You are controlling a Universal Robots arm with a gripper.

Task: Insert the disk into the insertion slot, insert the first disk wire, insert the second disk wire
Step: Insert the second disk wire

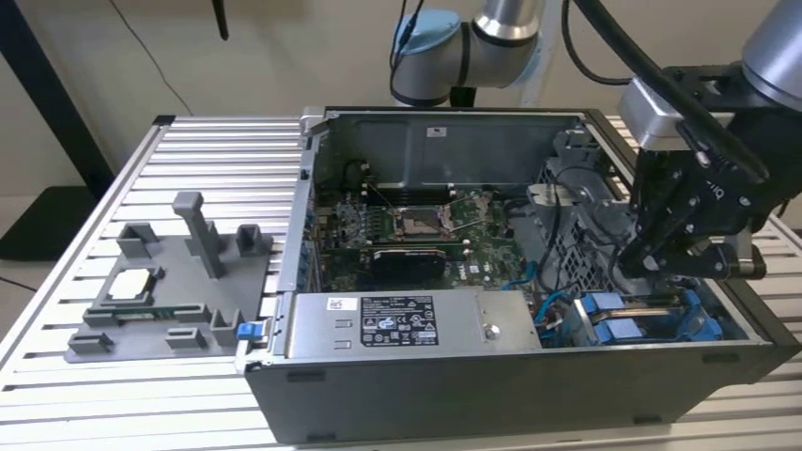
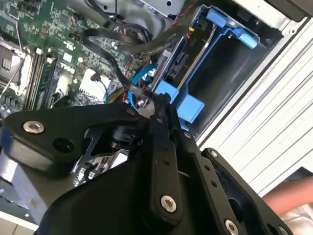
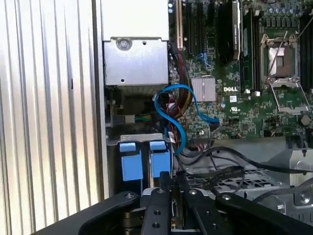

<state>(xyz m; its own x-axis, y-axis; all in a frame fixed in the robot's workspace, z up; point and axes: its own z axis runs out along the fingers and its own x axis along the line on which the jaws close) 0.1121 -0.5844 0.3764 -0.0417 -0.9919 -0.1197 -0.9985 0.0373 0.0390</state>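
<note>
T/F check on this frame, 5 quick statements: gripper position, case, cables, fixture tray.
1. The gripper is down inside the open computer case, at the drive-bay end on the exterior view's right. True.
2. The grey fixture tray sits inside the case. False: it lies on the slatted table, outside the case, on the exterior view's left.
3. A blue cable loops over the motherboard in the first wrist view. True.
4. The blue plastic parts by the drive cage are red. False: they are blue in both wrist views.
5. The processor socket is covered by a fan. False: the socket is bare, with no cooler on it.
</note>
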